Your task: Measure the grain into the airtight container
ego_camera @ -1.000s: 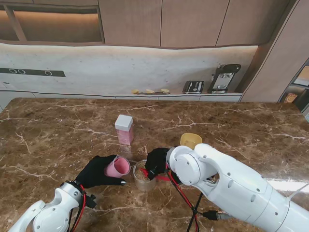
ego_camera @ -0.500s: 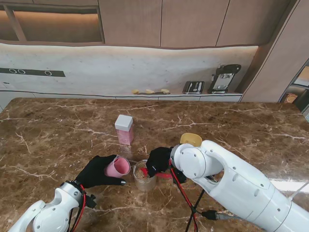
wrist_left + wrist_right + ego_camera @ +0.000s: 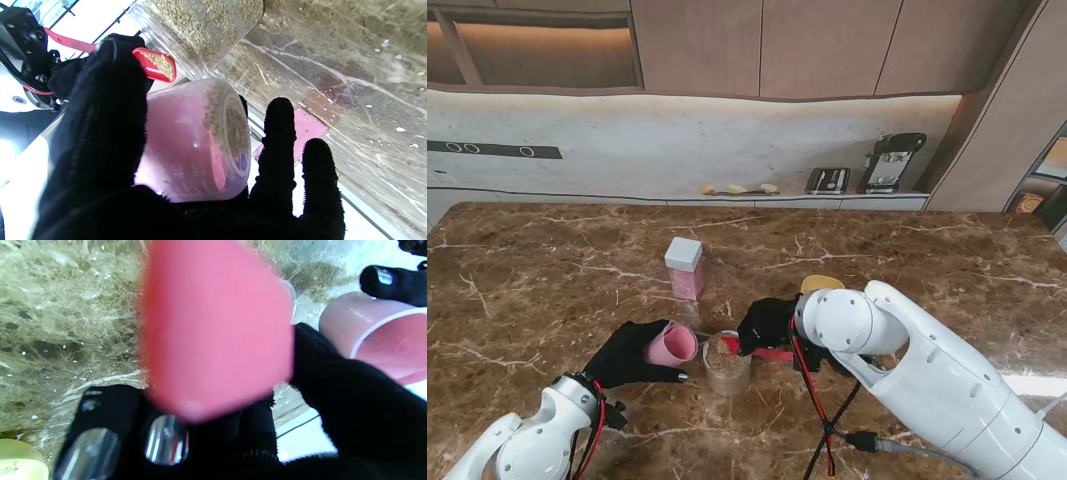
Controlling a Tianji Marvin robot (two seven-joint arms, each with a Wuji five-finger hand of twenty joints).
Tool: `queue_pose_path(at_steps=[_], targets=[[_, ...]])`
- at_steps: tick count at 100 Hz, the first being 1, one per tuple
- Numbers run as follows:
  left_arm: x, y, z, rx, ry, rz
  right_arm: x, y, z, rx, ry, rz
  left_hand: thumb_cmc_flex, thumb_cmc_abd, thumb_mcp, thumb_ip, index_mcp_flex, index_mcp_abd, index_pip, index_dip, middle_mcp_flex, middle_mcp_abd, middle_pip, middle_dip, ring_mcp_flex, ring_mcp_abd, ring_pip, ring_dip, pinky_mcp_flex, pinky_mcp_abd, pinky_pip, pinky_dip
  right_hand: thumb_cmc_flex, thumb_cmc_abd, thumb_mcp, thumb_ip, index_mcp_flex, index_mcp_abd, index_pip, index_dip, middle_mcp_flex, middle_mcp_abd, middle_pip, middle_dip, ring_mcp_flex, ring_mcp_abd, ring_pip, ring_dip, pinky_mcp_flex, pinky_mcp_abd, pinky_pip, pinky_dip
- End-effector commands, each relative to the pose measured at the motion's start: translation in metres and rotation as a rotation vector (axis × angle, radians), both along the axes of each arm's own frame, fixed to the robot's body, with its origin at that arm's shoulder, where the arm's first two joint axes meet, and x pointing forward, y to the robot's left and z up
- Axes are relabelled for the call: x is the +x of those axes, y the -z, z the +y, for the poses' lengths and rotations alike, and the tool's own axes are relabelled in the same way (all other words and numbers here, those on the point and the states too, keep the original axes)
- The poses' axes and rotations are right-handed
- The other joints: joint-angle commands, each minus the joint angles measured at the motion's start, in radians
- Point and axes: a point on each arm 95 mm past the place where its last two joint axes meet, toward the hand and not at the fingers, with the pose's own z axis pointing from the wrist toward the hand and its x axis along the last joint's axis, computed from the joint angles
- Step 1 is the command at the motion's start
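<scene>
A black-gloved left hand (image 3: 622, 356) is gripping a pink measuring cup (image 3: 670, 346) held tilted over the marble worktop (image 3: 547, 270), fingers wrapped around its wall, near the edge nearest me. The left wrist view is showing grain (image 3: 228, 120) lying inside the cup (image 3: 196, 143) against printed volume marks. Just right of it, a clear round container (image 3: 726, 362) partly filled with grain is standing upright on the worktop. The right hand (image 3: 767, 325) is clamping a red scoop (image 3: 765, 352) by its handle, the bowl of the scoop (image 3: 155, 65) loaded with grain and hovering at the container's rim. A white-lidded pink jar (image 3: 685, 267) is standing farther from me toward the middle of the worktop, well apart, and a yellow object (image 3: 822, 284) is peeking out behind the right arm
</scene>
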Motion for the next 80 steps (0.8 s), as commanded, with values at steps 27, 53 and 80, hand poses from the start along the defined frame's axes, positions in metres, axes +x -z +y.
queue_pose_path(at_steps=[27, 53, 80], targets=[[0.002, 0.001, -0.006, 0.006, 0.017, 0.016, -0.007, -0.008, -0.013, 0.069, 0.05, 0.034, 0.209, 0.251, 0.343, -0.034, 0.216, -0.206, 0.181, -0.005, 0.122, -0.055, 0.073, 0.008, 0.01, -0.026, 0.01, 0.009, -0.018, 0.008, -0.017, 0.004, 0.013, 0.005, 0.034, 0.046, 0.023, -0.021, 0.013, 0.014, 0.048, -0.021, 0.021, 0.002, 0.033, -0.012, 0.061, 0.003, 0.044, -0.025, 0.188, -0.01], [0.005, 0.0, -0.01, 0.008, 0.031, 0.024, -0.016, -0.028, -0.013, 0.108, 0.054, -0.018, 0.21, 0.251, 0.344, -0.034, 0.217, -0.206, 0.181, -0.005, 0.123, -0.053, 0.073, 0.009, 0.011, -0.024, 0.01, 0.009, -0.018, 0.009, -0.017, 0.004, 0.013, 0.008, 0.032, 0.046, 0.023, -0.02, 0.015, 0.012, 0.048, -0.022, 0.02, 0.003, 0.033, -0.011, 0.063, 0.002, 0.044, -0.024, 0.19, -0.011], [0.008, -0.002, -0.017, 0.011, 0.053, 0.029, -0.023, -0.043, -0.007, 0.141, 0.036, -0.051, 0.209, 0.25, 0.344, -0.034, 0.217, -0.204, 0.181, -0.006, 0.122, -0.051, 0.073, 0.009, 0.01, -0.023, 0.01, 0.01, -0.019, 0.01, -0.017, 0.004, 0.016, 0.006, 0.03, 0.047, 0.021, -0.019, 0.015, 0.011, 0.048, -0.022, 0.02, 0.003, 0.033, -0.011, 0.063, 0.002, 0.044, -0.024, 0.191, -0.012]])
